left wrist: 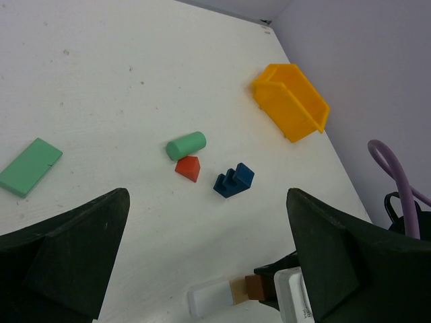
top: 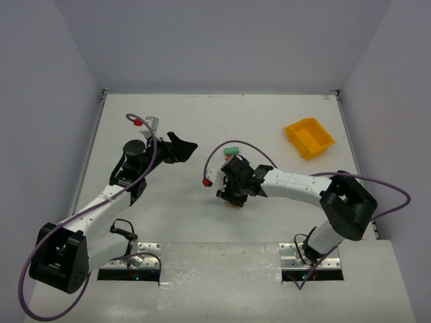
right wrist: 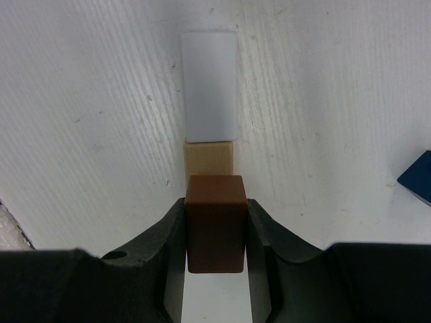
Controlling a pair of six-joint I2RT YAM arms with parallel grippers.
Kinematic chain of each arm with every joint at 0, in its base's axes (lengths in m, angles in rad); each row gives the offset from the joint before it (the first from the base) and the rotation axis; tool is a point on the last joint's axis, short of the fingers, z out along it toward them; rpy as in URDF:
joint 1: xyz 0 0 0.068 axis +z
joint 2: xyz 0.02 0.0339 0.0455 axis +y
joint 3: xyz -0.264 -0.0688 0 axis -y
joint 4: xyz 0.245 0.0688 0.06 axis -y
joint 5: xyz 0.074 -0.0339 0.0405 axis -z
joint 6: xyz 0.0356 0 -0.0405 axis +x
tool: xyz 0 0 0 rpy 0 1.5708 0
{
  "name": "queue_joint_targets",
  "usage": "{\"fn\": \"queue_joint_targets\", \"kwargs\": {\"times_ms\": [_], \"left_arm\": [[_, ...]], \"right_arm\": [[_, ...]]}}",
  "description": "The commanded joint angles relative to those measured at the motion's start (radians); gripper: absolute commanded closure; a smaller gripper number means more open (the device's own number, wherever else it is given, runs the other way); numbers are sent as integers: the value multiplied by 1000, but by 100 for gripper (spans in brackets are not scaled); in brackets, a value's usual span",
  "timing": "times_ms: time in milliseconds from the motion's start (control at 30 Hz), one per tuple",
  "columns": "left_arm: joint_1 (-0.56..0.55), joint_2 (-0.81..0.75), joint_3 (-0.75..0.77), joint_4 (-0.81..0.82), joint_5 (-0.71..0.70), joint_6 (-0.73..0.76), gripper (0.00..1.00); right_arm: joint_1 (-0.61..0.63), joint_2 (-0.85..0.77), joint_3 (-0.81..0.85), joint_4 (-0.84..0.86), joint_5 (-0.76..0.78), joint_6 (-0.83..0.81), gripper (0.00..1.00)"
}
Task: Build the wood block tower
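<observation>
My right gripper (right wrist: 215, 210) is shut on a brown block (right wrist: 215, 222), its fingers on the block's two sides. Just ahead of it a tan block (right wrist: 209, 158) and a white block (right wrist: 210, 87) lie in one line on the table, and the brown block meets the tan block's end. The left wrist view shows the same row: white block (left wrist: 210, 299), tan block (left wrist: 238, 291), brown block (left wrist: 254, 285). Farther off lie a mint green cylinder (left wrist: 186, 145), a red wedge (left wrist: 189, 167), a blue notched block (left wrist: 234, 180) and a flat mint green block (left wrist: 28, 167). My left gripper (left wrist: 209, 259) hangs open above the table, holding nothing.
A yellow plastic bin (top: 308, 138) stands at the back right of the table, also seen as the yellow bin (left wrist: 291, 101) from the left wrist. Purple cables loop off both arms. The walls close in the table on three sides.
</observation>
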Motion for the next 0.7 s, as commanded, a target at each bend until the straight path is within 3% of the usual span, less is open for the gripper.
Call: {"fn": "queue_joint_targets", "kwargs": {"times_ms": [0, 667], "left_arm": [[13, -12, 1, 40, 2, 10, 0], [14, -11, -1, 40, 7, 12, 0]], "right_arm": [[6, 13, -4, 51, 1, 21, 77], [6, 26, -4, 50, -9, 37, 74]]}}
